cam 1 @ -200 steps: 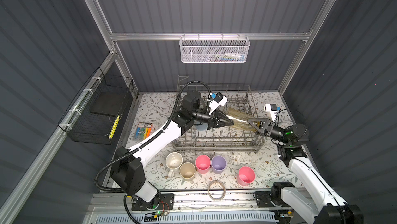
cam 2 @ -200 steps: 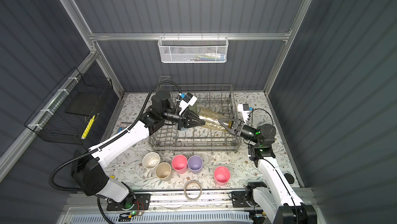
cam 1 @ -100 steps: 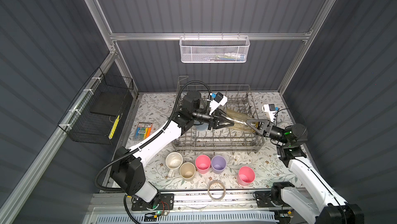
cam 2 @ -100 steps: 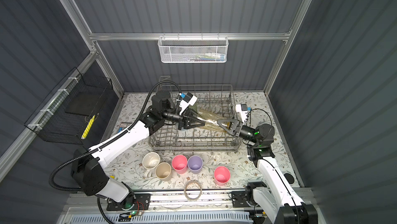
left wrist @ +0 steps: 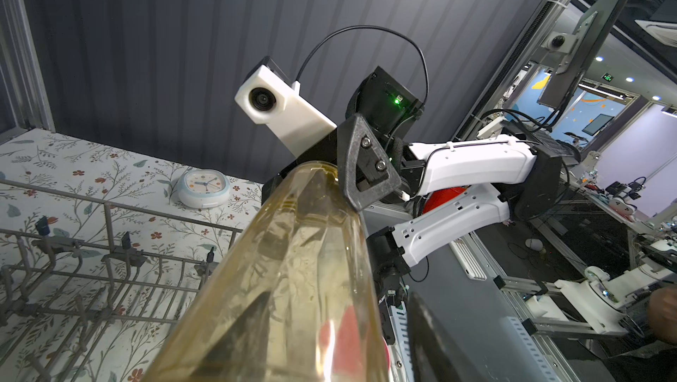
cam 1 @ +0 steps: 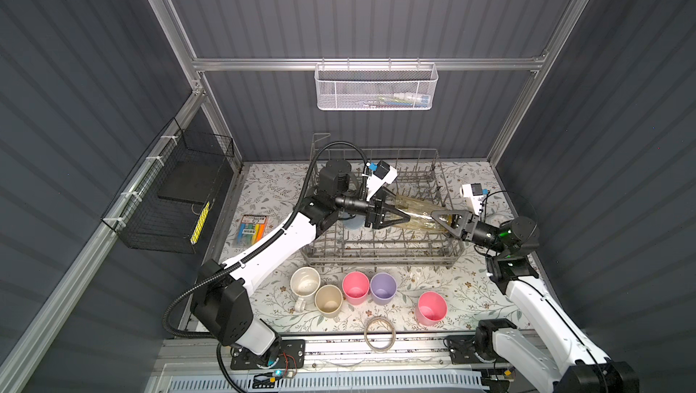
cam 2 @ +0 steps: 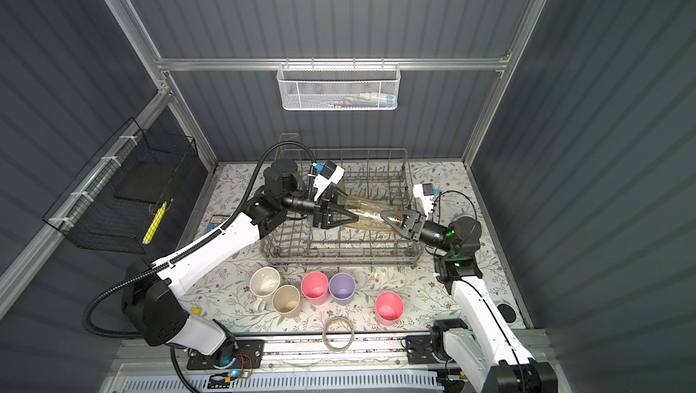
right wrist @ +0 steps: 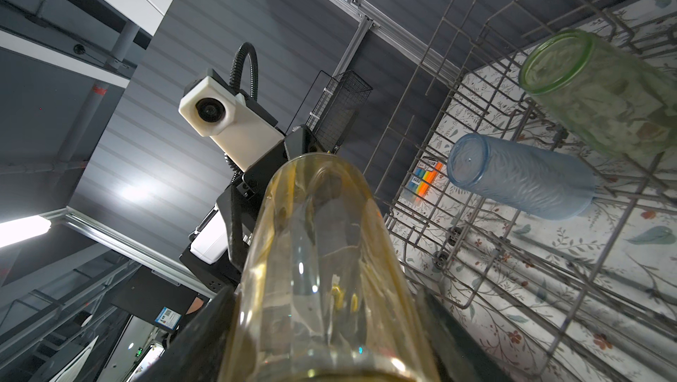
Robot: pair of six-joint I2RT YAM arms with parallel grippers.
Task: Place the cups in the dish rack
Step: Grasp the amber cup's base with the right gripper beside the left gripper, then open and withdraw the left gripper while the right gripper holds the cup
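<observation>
- The right gripper [cam 1: 441, 221] is clasping the amber tumbler [cam 1: 418, 215] at its right end, holding it on its side above the dish rack [cam 1: 376, 256];
- The left gripper [cam 1: 401, 209] is standing with jaws spread at the tumbler's left end;
- The blue tumbler [right wrist: 520, 175] and green tumbler [right wrist: 600, 94] are lying inside the rack

Amber tumbler [cam 1: 420, 218], floral table mat [cam 1: 470, 289]

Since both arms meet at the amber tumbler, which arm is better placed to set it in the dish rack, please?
Probably right: the right gripper clamps the amber tumbler over the dish rack, while the left gripper has its jaws open.
</observation>
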